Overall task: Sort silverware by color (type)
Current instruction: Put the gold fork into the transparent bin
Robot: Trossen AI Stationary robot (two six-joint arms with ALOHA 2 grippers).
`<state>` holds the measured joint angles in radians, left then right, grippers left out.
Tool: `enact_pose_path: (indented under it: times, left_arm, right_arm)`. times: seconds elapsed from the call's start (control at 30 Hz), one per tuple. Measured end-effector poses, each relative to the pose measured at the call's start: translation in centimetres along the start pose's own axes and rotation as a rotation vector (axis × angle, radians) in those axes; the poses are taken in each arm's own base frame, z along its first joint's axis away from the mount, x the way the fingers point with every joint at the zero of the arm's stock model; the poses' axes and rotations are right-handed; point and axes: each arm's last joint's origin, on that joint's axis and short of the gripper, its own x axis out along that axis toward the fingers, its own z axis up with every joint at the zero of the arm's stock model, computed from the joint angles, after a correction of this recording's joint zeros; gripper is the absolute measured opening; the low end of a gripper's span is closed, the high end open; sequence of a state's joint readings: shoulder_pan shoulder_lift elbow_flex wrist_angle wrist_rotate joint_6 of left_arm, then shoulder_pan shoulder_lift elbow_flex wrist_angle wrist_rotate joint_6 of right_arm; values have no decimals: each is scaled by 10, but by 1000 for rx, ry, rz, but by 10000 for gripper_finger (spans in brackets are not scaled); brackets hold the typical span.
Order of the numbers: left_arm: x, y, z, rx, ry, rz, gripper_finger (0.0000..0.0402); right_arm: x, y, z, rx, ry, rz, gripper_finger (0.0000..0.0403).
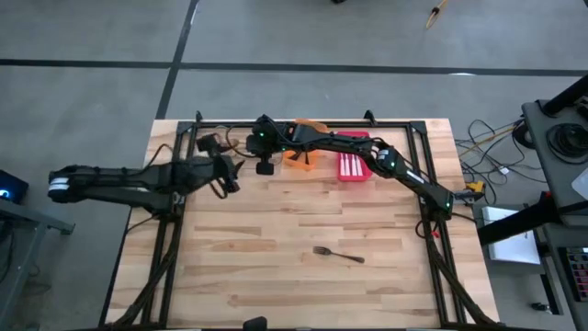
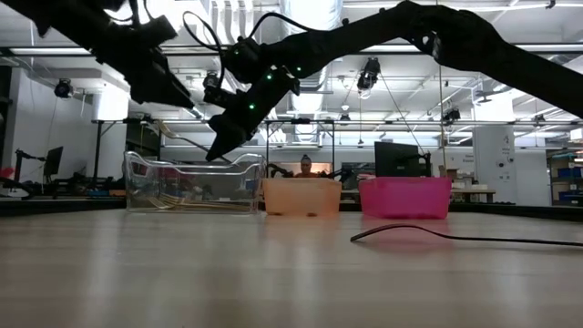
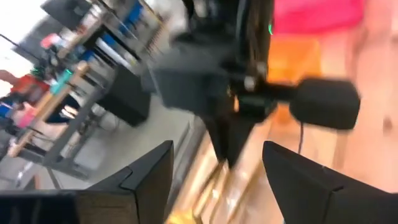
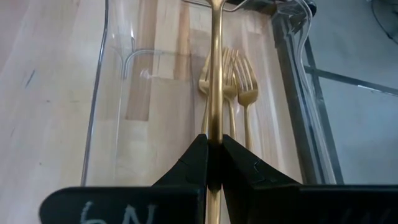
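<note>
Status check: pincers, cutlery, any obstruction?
Right pincer shut on slim gold utensil above clear plastic bin. Left pincer open alongside. One dark fork left on table.

I work in what looks like a robotics lab inside a big open industrial hall. My bench [image 1: 276,239] is a pale wood butcher-block top in a black metal frame [image 1: 175,138], standing on a grey concrete floor [image 1: 92,92] marked with dark lines. Looking level across the bench, I see a high ceiling with bright strip lights [image 2: 301,18] and exposed pipework, other workstations with monitors [image 2: 396,159], and a person [image 2: 305,166] seated far behind. Loose cables [image 1: 487,138] and equipment stands crowd the floor beside me.
</note>
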<state>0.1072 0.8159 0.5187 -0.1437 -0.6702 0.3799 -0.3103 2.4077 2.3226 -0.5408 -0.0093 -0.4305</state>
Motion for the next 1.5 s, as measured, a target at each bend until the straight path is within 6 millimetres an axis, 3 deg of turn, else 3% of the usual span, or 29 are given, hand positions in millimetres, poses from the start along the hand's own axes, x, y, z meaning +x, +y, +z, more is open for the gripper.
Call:
enact_pose_path:
  times: [0.2, 0.47, 1.07, 1.3, 1.5]
  left_arm:
    - [17, 6, -1, 75, 117, -80, 221]
    - [42, 14, -17, 75, 230, -123, 221]
    - [80, 8, -22, 136, 265, -155, 215]
    - [86, 9, -27, 134, 296, -152, 189]
    - [85, 11, -25, 131, 280, -141, 134]
  right_arm:
    - [0, 0, 0, -8, 5, 2, 13]
    - [0, 0, 0, -13, 5, 2, 22]
    - [0, -1, -2, -14, 15, 2, 27]
    - [0, -1, -4, -13, 32, -2, 28]
    - [0, -1, -4, -14, 32, 7, 28]
